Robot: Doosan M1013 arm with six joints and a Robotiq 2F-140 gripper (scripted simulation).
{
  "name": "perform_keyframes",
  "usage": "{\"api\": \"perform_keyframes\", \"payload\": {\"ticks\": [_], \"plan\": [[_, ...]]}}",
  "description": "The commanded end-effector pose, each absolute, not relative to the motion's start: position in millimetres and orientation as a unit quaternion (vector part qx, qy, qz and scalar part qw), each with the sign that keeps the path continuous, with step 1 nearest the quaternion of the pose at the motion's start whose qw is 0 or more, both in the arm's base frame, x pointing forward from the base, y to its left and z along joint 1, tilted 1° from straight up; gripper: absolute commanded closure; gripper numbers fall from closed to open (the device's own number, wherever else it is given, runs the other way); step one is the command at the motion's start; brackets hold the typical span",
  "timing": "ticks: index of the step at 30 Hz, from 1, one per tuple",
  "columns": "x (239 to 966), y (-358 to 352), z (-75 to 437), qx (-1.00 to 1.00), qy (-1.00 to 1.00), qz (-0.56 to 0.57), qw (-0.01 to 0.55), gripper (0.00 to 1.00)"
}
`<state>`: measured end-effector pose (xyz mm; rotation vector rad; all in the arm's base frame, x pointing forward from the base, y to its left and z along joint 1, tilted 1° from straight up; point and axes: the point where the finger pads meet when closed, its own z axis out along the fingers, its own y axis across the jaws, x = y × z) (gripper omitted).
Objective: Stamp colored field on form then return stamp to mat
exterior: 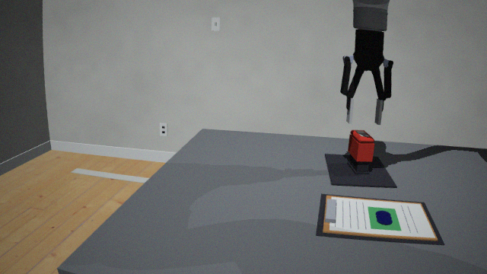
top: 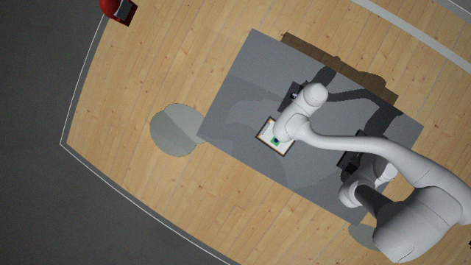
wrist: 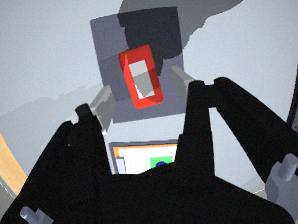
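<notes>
Red stamp [exterior: 361, 149] stands upright beneath the open, downward-pointing tool [exterior: 363, 114].

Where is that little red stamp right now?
In the exterior view, the red stamp stands upright on the dark mat, behind the form, directly below the open gripper.
</notes>
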<state>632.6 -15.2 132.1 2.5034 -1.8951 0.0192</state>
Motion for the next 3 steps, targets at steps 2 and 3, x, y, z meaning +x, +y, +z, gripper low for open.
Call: {"api": "perform_keyframes", "payload": {"ticks": [2,3], "plan": [[632.5,-15.2,132.2,0.797,-0.604,0.006,0.001,0.50],[632.5,-15.2,132.2,0.797,-0.604,0.006,0.001,0.50]]}}
